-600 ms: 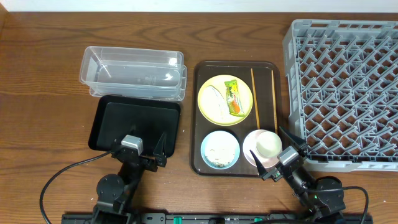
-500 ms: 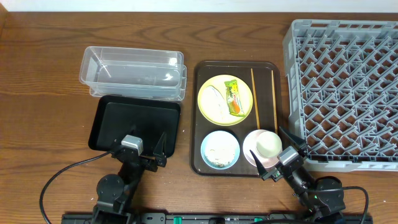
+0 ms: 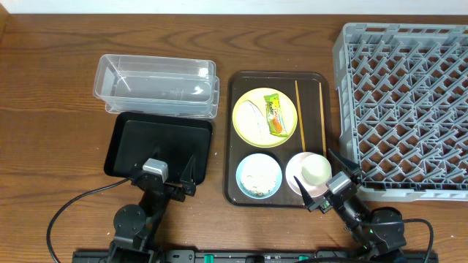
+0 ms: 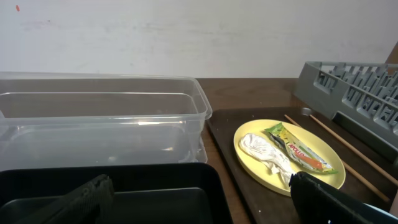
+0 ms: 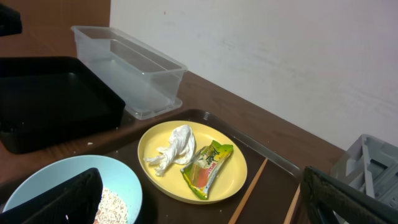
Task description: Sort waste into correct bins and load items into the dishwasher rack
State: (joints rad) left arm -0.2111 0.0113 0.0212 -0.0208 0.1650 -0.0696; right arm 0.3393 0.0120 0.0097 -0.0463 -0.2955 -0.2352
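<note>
Both my jaws stand spread wide and hold nothing: my left gripper (image 3: 165,170) hangs over the near edge of the black tray (image 3: 161,142), the clear tub (image 3: 157,88) just beyond it. My right gripper (image 3: 316,171) hovers by the white cup (image 3: 316,166) sitting in the pinkish bowl (image 3: 293,169). On the brown serving tray (image 3: 232,135), the yellow plate (image 3: 245,133) carries the snack wrapper (image 3: 274,115) and the white scrap (image 3: 253,115), the light-blue bowl (image 3: 240,166) holds rice (image 3: 259,177), the chopsticks (image 3: 298,109) lie beside the plate, and the grey rack (image 3: 409,102) stands to the right.

Lab bench: wood table (image 3: 44,88), blank wall (image 4: 186,31)
</note>
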